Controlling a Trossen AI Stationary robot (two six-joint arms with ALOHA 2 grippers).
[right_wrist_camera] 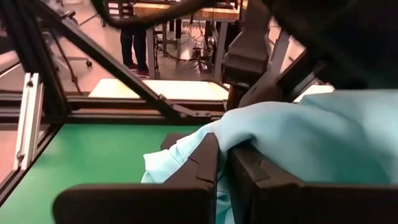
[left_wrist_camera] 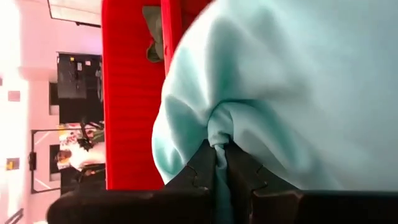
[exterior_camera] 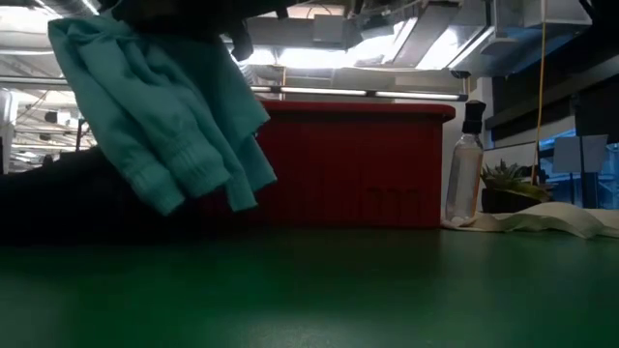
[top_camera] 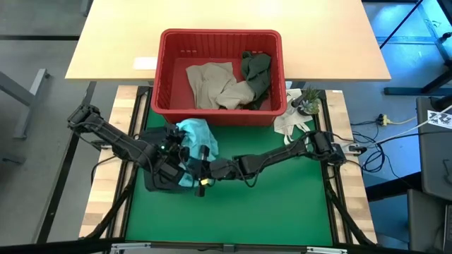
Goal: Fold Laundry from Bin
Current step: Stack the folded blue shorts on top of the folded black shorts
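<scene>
Both the left gripper [left_wrist_camera: 216,163] and the right gripper [right_wrist_camera: 225,163] have their jaws clamped on the teal garment [top_camera: 194,137], lifted above the counter [top_camera: 268,204]; spreading it flat is judged next.

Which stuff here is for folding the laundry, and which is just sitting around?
For the job:
teal garment, pinched by left hand and right hand
beige garment
olive garment
red bin

Just lying about:
spray bottle
small plant
white cloth
</scene>
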